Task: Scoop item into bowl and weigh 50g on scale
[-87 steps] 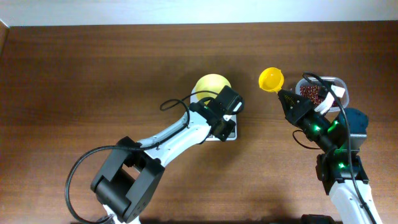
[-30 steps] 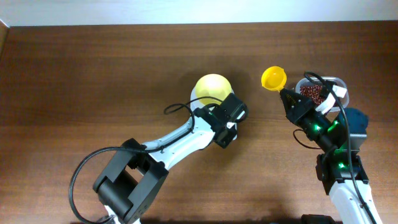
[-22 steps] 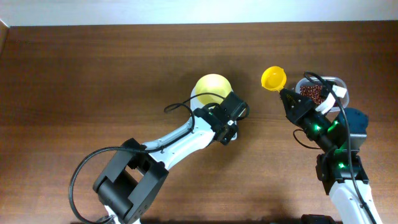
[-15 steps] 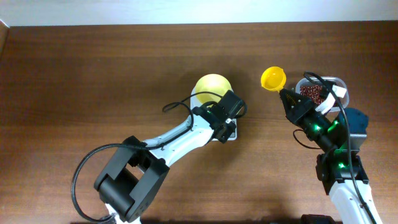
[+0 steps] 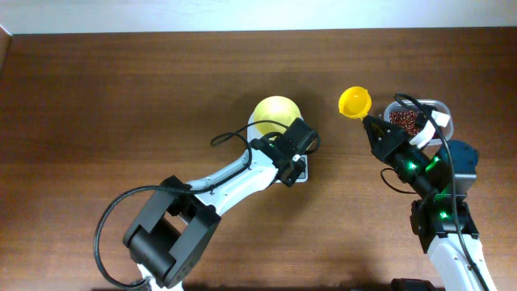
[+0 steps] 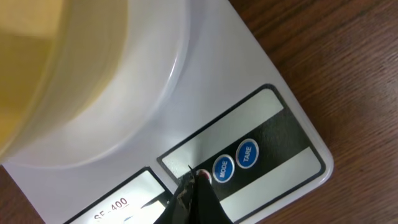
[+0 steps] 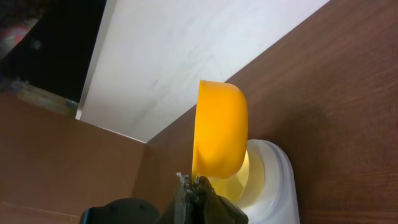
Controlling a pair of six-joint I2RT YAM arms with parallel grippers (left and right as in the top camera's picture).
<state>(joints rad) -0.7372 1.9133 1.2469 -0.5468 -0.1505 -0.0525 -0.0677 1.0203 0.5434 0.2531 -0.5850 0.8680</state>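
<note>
**A:** Where are the beans [image 5: 406, 121] sitting right now?

**B:** They are lying in the clear container [image 5: 442, 107] toward the right end of the table's far edge. None are showing in the bowl [image 5: 275, 111], which is standing on the scale [image 6: 273, 118] near the middle of the table.

**A:** And the arms?

**B:** The left gripper [image 6: 194, 183] is pinched to a narrow point with nothing in it. Its tip is touching the red button [image 6: 204, 176], just beside the MODE button [image 6: 222, 167] and the TARE button [image 6: 247, 154]. The right gripper [image 5: 373, 128] is clamping the yellow scoop [image 5: 355, 102], which looks empty, and is holding it up between the container and the scale.

**A:** What is worrying you?

**B:** The buttons are crowding each other. If the tip slips sideways onto MODE, the units could change. A hard push at that edge could tip or slide the scale and shift the bowl. If the bowl's weight is not zeroed out, the fifty grams will be wrong.
</note>
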